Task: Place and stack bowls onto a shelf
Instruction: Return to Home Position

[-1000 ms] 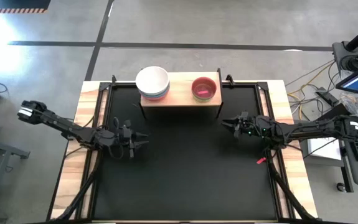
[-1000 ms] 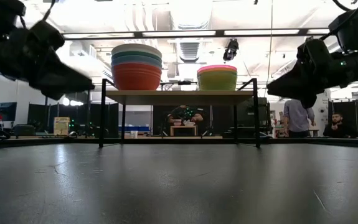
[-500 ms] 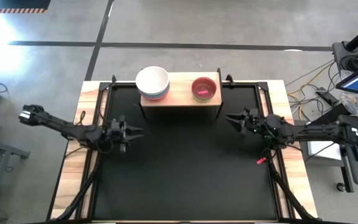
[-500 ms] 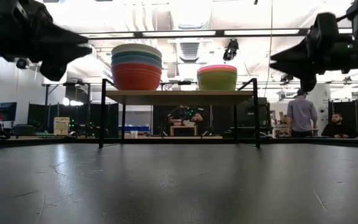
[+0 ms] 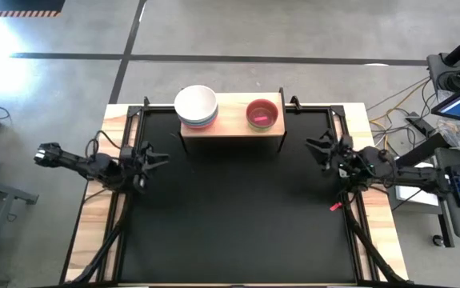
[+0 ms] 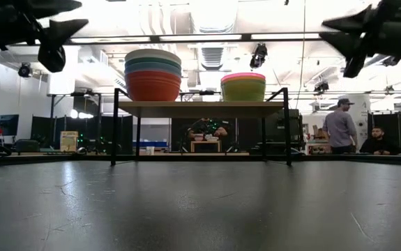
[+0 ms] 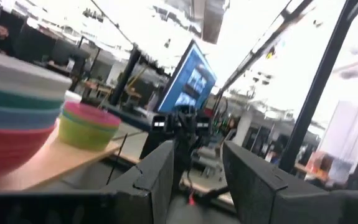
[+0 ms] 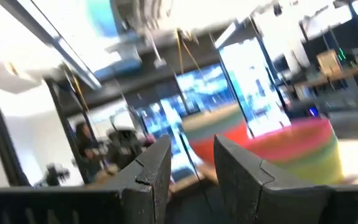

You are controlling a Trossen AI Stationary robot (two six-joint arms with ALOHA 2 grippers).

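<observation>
From where I stood the stacking looked finished, and the step in hand seemed to be the return to home. The shelf [image 5: 234,122] sat at the 12 o'clock edge of the table [image 5: 378,240], and every bowl I could see was on it. The big stack [image 6: 153,75] stood toward the shelf's 9 o'clock end: red at the bottom, teal and blue bands above, cream on top. The small stack [image 6: 243,87] stood toward 3 o'clock, pink over green, with anything lower hidden from me. Bare board showed between the two stacks.

The left gripper [image 5: 159,156] hung at 9 o'clock over the edge of the mat [image 5: 238,216], well apart from the shelf. Its arm was held high and nearly level along that side, pointing toward 3 o'clock. Its jaws were parted with nothing between them. The right gripper [image 5: 313,145] mirrored it at 3 o'clock, pointing roughly toward 10 o'clock, its jaws also apart and empty. Seen from table height, both rode high, above the tops of the stacks.

I judged that no grasp was left to make. Each arm only needed to fold to its rest, keeping fingers and elbows away from the shelf legs. A knock there could topple the big stack.
</observation>
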